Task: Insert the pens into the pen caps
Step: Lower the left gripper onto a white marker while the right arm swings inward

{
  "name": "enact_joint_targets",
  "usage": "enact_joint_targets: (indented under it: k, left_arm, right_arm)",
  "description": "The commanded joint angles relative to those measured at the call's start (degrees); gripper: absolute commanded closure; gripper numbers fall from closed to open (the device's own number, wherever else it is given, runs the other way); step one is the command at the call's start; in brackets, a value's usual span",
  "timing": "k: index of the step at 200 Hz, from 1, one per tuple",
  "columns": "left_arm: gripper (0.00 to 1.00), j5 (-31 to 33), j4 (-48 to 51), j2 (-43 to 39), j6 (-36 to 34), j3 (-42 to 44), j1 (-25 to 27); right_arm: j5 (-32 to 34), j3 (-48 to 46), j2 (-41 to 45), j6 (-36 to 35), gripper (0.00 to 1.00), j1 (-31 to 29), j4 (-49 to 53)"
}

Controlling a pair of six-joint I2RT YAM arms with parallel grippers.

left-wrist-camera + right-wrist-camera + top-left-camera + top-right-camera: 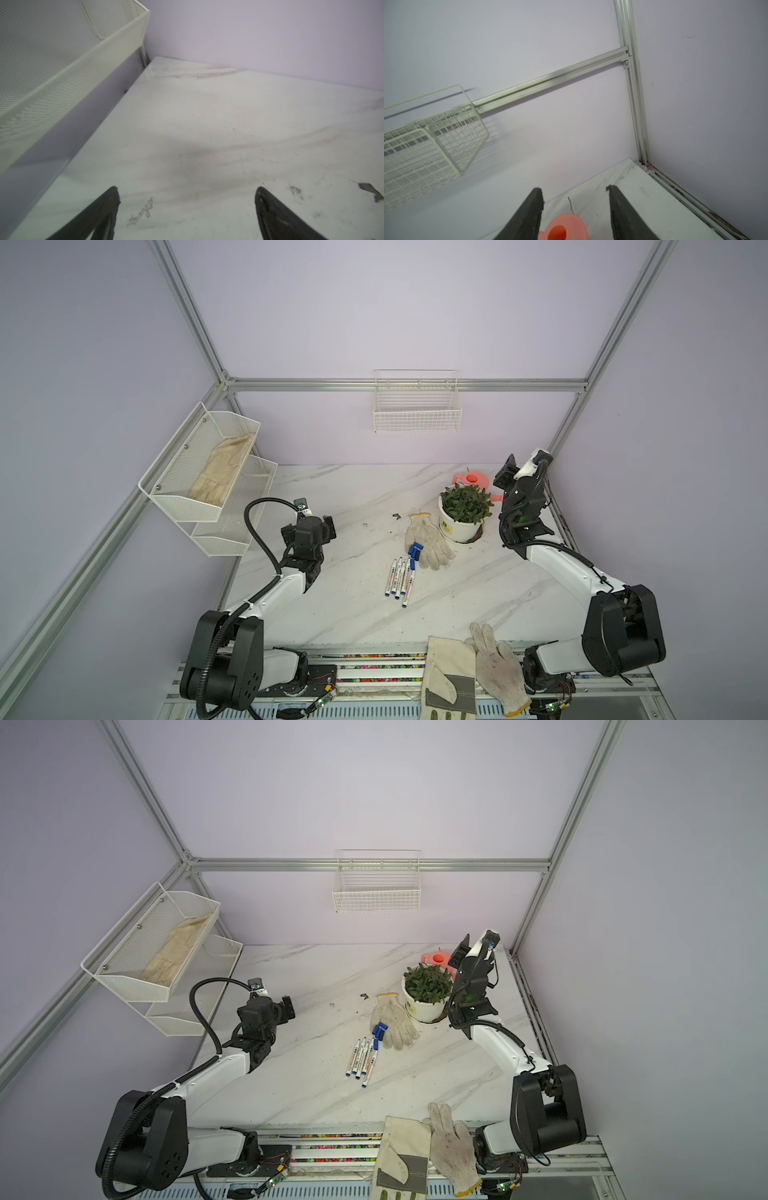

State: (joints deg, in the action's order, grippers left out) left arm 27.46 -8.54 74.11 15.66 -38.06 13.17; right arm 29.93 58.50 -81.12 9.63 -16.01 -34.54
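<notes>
starting at the left end effector (187, 193), we see its jaws standing wide apart over bare tabletop (207, 124), holding nothing. the right end effector (574, 189) has its jaws apart and empty too, up near the back corner above a pink watering can (564, 226). both are well apart from the pens (398, 578), which lie side by side mid-tabletop: slim white printed barrels with blue ends. the pen caps (414, 551), short and mostly blue, cluster just beyond them at the edge of a knitted glove (428, 541). we judge the pens light, stiff and apt to roll, so mid-barrel is where to grip; the caps look small and slippery.
</notes>
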Motion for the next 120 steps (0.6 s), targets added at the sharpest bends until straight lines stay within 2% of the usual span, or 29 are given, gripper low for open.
enact_joint_targets:
  k: [1, 16, 27, 31, 38, 55, 77, 120]
  left_arm:
    - [0.00, -2.74, 10.98, 1.41, 5.62, -6.85, 7.70]
    - [0.00, -8.11, 13.10, 3.33, 5.91, -8.85, 12.53]
    - [0.00, -10.56, 14.47, 4.79, 6.05, -10.21, 15.67]
    - [0.00, -11.87, 14.71, 5.25, 6.11, -10.48, 16.44]
    - [0.00, -14.19, 14.86, 5.96, 6.06, -10.93, 17.85]
    - [0.00, -18.57, 15.53, 6.36, 6.17, -11.40, 20.04]
    - [0.00, -24.14, 17.72, 8.61, 5.92, -11.75, 21.39]
    - [0.10, -25.53, 22.12, 9.64, 6.59, -12.64, 23.46]
  right_arm:
    - [-1.51, 5.49, 0.23, -1.44, 0.47, -3.73, 9.98]
    - [-17.20, 12.51, -3.37, -8.20, 0.48, -6.67, 17.88]
    - [-24.84, 18.75, -7.19, -13.60, 0.49, -10.81, 26.42]
    - [-28.17, 20.79, -8.67, -13.60, 0.49, -12.38, 29.50]
    - [-30.91, 23.51, -11.26, -18.23, 0.49, -15.19, 34.24]
    - [-36.30, 26.33, -14.75, -17.52, 0.49, -17.82, 38.52]
    - [-39.76, 24.72, -15.12, -14.12, 0.50, -17.84, 36.54]
    - [-38.48, 22.20, -14.56, -12.68, 0.53, -17.91, 34.00]
